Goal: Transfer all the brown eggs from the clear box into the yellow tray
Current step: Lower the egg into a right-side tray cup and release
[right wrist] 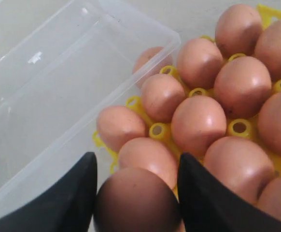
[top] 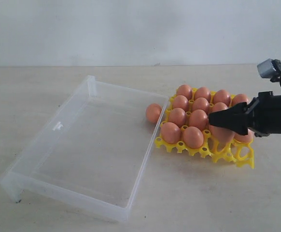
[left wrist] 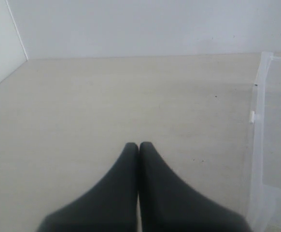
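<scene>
The yellow tray [top: 226,153] stands right of the clear box [top: 90,83] and holds several brown eggs [top: 193,137]. My right gripper [top: 217,120] hovers over the tray's near right part, shut on one brown egg [right wrist: 136,200] that sits dark between its black fingers [right wrist: 73,193]. Another brown egg [top: 153,112] lies on the table between the box's right wall and the tray. No egg shows inside the box. My left gripper [left wrist: 139,144] is shut on nothing above bare table, with the box's edge [left wrist: 256,145] off to one side; the exterior view does not show it.
The light table top [top: 189,193] runs to a white wall [top: 131,29] at the back. The tray's front right cups [top: 244,155] show empty yellow grid.
</scene>
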Robot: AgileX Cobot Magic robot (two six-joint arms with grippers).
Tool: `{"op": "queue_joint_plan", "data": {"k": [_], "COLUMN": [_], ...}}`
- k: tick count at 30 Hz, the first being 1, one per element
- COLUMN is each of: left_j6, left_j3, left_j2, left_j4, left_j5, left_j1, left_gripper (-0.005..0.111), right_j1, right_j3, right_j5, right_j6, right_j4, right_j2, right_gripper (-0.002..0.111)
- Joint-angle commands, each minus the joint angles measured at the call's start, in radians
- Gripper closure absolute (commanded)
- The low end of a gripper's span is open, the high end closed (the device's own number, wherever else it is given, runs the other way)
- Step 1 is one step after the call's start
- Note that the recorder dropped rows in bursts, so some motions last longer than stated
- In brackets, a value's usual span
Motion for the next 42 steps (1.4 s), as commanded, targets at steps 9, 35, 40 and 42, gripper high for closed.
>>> {"op": "queue_joint_plan", "data": {"k": [9,35,40,42], "left_j6": [0.002,0.002,0.002,0.002], "left_j3": [-0.004,-0.004,-0.004,-0.004], "left_j2": [0.003,0.003,0.003,0.003], "left_j4": [0.004,0.004,0.004,0.004], "left_j5": [-0.003,-0.003,-0.003,-0.003], "left_j1": [-0.003,-0.003,-0.003,-0.003], "left_gripper": [0.111,0.111,0.111,0.111], "right_j1": [-0.008,-0.008,-0.008,-0.008], "right_j3": [0.004,0.004,0.004,0.004], "right_j5": [-0.039,-0.037,-0.037,-0.037], "right_j6": [-0.207,-0.306,-0.306,-0.306], "right_j4": [0.143,0.202,0.2,0.196], "right_j2": [0.126,0.132,0.132,0.132], "right_gripper": [0.109,0.062,0.062,0.062]}}
